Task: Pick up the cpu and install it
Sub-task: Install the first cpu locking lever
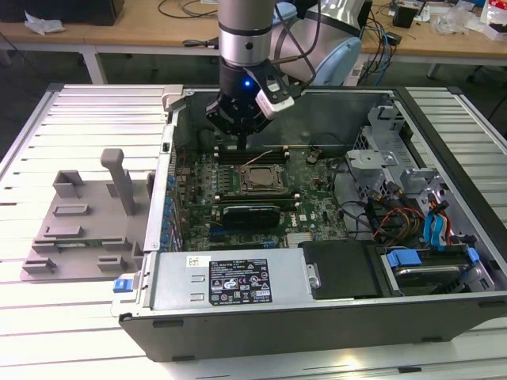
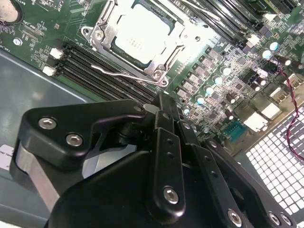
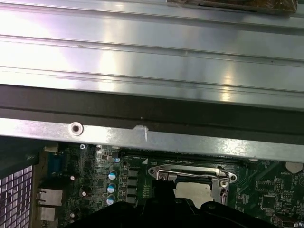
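One arm, gripper above the motherboard just behind the socket.

The cpu [image 2: 135, 40] lies flat inside the socket frame [image 2: 97, 33], silver top up, with the latch wire [image 2: 118, 73] raised alongside; the exterior view places it mid-board [image 1: 259, 180] in the open computer case [image 1: 444, 317]. The gripper [image 2: 164, 102] hangs over the memory slots [image 2: 90, 76] with fingers pressed together and nothing between them. For a sound seat, the chip should sit level on all four edges, judged before any latch pressure is applied.
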Available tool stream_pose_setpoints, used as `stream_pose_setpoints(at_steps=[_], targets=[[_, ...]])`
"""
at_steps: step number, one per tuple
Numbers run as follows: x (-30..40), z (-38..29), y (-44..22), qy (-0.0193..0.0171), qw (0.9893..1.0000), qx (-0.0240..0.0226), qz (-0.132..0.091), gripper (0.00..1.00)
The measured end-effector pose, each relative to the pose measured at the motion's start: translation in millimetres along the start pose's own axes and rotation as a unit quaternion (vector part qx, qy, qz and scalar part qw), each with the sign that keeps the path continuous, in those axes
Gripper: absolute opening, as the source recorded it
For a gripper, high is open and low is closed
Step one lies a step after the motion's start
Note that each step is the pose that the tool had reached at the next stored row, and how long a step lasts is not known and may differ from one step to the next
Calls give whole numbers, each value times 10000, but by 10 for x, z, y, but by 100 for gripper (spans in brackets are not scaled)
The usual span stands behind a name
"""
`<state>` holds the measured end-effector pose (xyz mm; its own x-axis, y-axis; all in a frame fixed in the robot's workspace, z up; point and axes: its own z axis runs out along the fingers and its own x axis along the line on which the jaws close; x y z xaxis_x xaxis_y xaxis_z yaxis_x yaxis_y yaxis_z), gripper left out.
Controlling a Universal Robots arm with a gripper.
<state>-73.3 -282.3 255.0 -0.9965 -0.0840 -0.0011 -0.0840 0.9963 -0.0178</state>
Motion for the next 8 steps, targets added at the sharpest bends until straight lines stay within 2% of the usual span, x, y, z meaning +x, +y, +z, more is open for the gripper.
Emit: stream_pose_setpoints(at_steps=[4,8], targets=[[0,25,0,0,10000,0,0,11],[-2,94,3,0,10000,0,0,11]])
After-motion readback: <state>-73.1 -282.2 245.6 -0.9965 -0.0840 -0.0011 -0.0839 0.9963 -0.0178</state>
